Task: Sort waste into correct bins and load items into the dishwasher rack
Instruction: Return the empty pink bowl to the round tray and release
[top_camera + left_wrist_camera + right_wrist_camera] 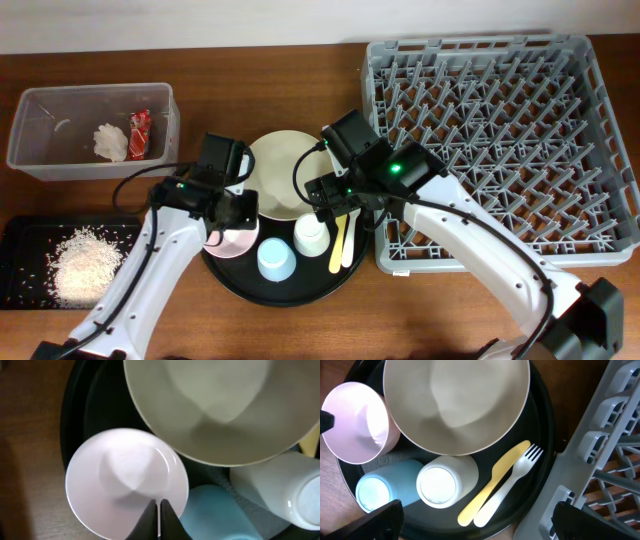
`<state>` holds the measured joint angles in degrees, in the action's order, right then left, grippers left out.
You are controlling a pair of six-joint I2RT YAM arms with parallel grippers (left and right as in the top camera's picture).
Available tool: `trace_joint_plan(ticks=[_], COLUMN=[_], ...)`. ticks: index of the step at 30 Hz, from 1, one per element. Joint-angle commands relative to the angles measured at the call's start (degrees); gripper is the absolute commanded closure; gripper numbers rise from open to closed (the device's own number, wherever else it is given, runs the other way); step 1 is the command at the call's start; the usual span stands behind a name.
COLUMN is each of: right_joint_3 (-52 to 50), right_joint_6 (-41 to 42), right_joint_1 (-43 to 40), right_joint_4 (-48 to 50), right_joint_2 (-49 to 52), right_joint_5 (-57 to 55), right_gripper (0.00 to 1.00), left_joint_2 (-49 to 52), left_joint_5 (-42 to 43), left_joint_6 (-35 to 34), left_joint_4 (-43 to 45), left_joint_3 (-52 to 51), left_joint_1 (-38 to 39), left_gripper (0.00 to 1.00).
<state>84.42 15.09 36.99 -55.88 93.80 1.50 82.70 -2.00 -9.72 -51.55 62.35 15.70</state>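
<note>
Overhead light: bright and even from above, sharp across the table (300,60).
Overhead shadows: soft dark patches under both arms.
Left wrist focus: soft throughout; the left gripper (158,506) is a dark blur at the bottom edge.
Left wrist glare: the pink bowl (125,480) washes nearly white.
Right wrist focus: crisp mid-frame; the right gripper (477,510) has black, blurred fingers in the lower corners.
</note>
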Motion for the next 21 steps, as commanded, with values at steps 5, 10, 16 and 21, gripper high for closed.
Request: trace_joint_plan(ticks=[5,10,16,21], right_joint_3=[0.94,0.94,0.94,0.94], right_joint_6=[0.66,0.66,0.66,0.66], right_joint_1=[0.07,0.07,0.07,0.07], right_joint_4=[0.00,0.00,0.00,0.00], right_joint_2=[-0.81,-0.81,-0.81,-0.81], right_joint_5=[-0.48,-0.48,-0.48,-0.48], right_gripper=[0.02,0.02,0.02,0.02], left_joint_2=[-0.63,-0.52,-0.31,-0.33], left_joint_5=[-1.92,-2.86,-3.26,-1.68], left_joint_6=[0.13,0.13,-0.07,-0.04], left_joint_4=[2.08,4.96,7.23,5.79], left_joint_3=[-9.73,-9.94,-15.12,-15.63], left_joint_1=[0.28,0.28,0.28,0.28], left_gripper=[0.99,0.99,0.99,0.99])
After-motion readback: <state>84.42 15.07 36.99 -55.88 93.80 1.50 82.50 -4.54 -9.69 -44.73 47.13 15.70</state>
